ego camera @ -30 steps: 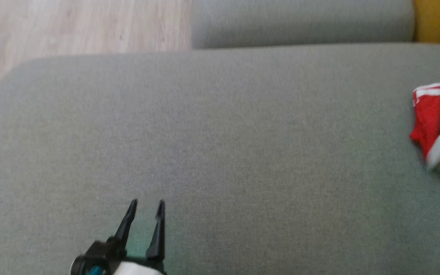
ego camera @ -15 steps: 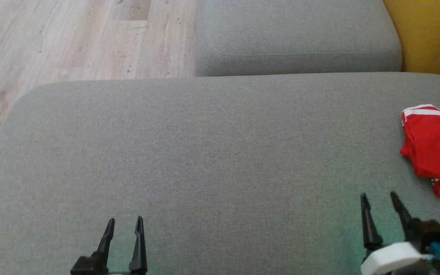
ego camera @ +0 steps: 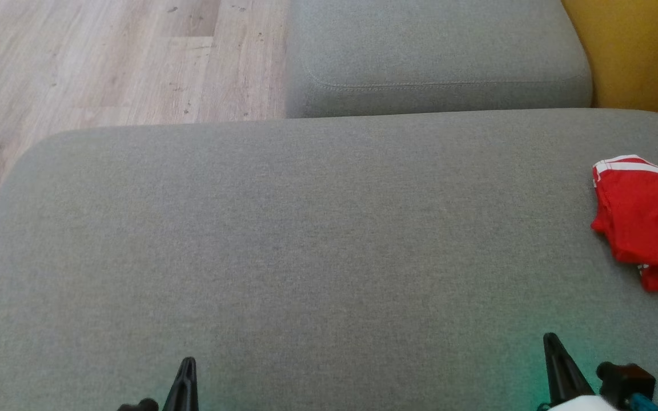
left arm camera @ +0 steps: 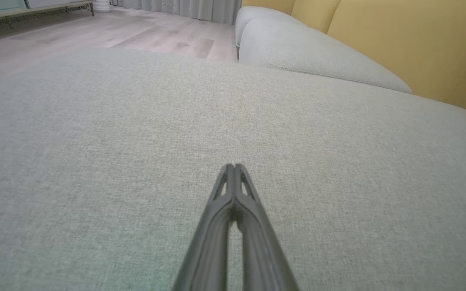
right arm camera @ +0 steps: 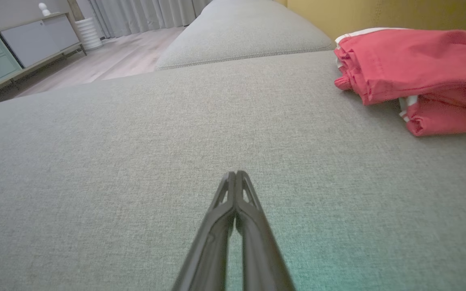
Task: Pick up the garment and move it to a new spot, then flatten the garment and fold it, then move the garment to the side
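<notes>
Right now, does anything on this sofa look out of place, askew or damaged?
Nothing spilled or damaged. The red garment lies bundled on the cushion, far right, layers uneven, lower fold poking out. The left end effector and right end effector are shut, clear of it.

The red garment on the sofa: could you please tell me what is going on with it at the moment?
Nothing is holding it. The red garment lies in a compact bundle, seemingly folded, at the right side of the grey seat cushion. The left claw and right claw are both shut and empty, low over the cushion and apart from the garment.
</notes>
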